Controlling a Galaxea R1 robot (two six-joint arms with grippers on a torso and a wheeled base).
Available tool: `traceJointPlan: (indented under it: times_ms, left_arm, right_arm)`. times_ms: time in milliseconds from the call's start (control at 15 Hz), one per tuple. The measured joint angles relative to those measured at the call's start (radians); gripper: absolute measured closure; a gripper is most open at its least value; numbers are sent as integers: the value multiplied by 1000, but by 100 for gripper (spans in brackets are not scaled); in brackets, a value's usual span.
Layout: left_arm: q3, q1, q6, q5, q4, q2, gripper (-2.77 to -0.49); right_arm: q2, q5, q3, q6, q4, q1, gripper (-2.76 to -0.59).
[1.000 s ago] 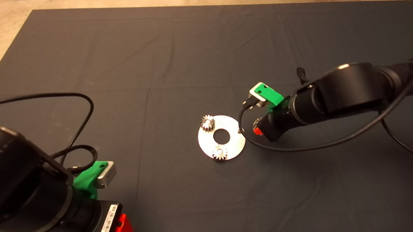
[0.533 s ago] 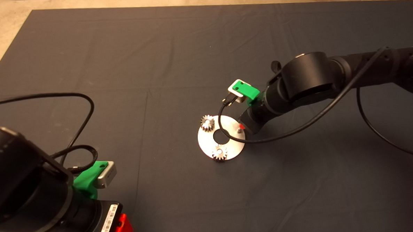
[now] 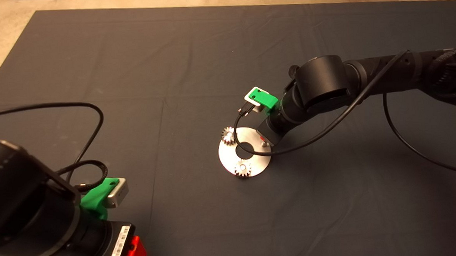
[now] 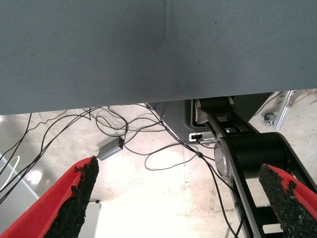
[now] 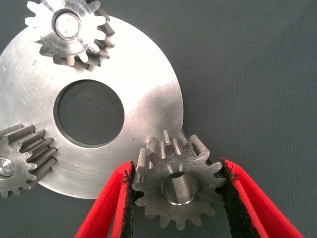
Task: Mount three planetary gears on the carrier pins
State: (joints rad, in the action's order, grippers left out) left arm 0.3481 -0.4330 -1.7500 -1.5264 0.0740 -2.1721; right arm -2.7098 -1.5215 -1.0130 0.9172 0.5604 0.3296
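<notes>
Right wrist view: right claw (image 5: 177, 198) clamps the third gear (image 5: 177, 183) over the disc (image 5: 143, 99), two seated gears (image 5: 69, 30) nearby.

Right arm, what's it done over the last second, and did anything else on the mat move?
The right hand, shut on the third planetary gear, swung in from the right over the disc edge, bringing the gear above the bare carrier pin. Unchanged: two gears seated on their pins, the disc, and the left hand parked open at lower left.
</notes>
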Motion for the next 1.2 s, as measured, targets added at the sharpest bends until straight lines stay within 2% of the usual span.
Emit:
traceJointPlan:
  times_ms: [133, 467, 800, 1200]
  left_arm:
    - [0, 0, 0, 0, 0, 0, -233]
    - [0, 0, 0, 0, 0, 0, -233]
    - [0, 0, 0, 0, 0, 0, -233]
    - [0, 0, 0, 0, 0, 0, -233]
  right_arm:
    - [3, -9, 0, 0, 0, 0, -105]
    - [2, -9, 0, -1, 0, -3, -105]
    - [2, -9, 0, -1, -1, -31, -105]
    - [2, -9, 1, 0, 0, -33, -105]
